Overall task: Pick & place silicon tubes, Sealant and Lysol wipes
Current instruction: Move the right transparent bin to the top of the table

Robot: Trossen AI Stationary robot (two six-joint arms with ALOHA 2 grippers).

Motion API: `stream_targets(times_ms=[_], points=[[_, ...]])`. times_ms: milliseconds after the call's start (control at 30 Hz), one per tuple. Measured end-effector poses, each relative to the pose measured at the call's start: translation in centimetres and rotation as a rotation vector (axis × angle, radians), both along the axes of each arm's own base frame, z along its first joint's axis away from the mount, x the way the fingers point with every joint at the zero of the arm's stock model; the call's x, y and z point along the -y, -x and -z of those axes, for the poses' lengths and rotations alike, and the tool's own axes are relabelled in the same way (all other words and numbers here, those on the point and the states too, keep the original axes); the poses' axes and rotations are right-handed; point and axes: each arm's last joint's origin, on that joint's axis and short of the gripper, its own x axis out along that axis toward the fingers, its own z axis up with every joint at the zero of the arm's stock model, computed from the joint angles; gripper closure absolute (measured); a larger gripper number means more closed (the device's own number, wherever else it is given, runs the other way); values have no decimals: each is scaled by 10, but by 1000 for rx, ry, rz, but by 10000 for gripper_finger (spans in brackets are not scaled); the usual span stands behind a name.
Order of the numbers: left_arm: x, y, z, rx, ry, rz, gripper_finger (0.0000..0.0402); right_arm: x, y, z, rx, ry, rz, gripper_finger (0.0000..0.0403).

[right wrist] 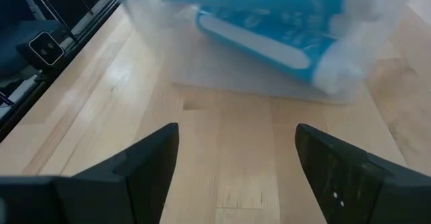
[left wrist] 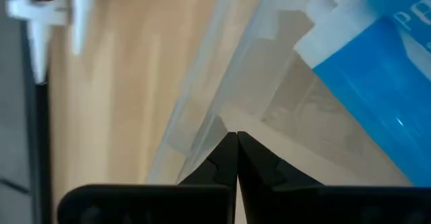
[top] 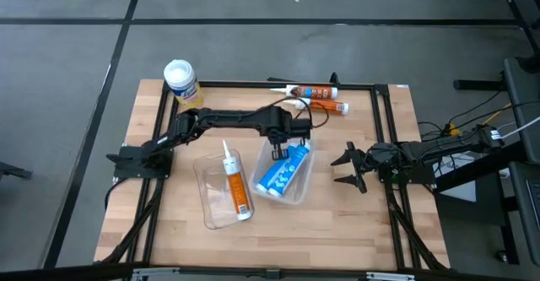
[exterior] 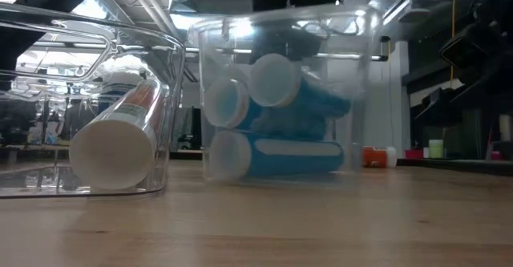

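Clear bin rim: left end effector closed.

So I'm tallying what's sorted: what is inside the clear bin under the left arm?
The clear bin holds blue tubes; the low view shows three white end caps stacked. The left tool, shut, hangs over the bin's rim, and the arm hides that corner from above.

Bare wood between the two clear bins; Lysol wipes far at table corner.
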Motion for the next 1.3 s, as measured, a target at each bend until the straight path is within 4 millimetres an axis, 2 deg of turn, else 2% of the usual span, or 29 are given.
stream_targets(times_ms=[433, 833, 1067, 1300], points=[[-65, 22, 0, -122, -84, -156, 400, 0, 0, 0, 0, 0, 0, 105], [-126, 52, -1, -287, -95, -168, 399, 0, 0, 0, 0, 0, 0, 105], [-154, 74, -1, -379, -53, -194, 399, 0, 0, 0, 0, 0, 0, 105], [-177, 87, -1, -386, -38, -234, 399, 0, 0, 0, 0, 0, 0, 105]])
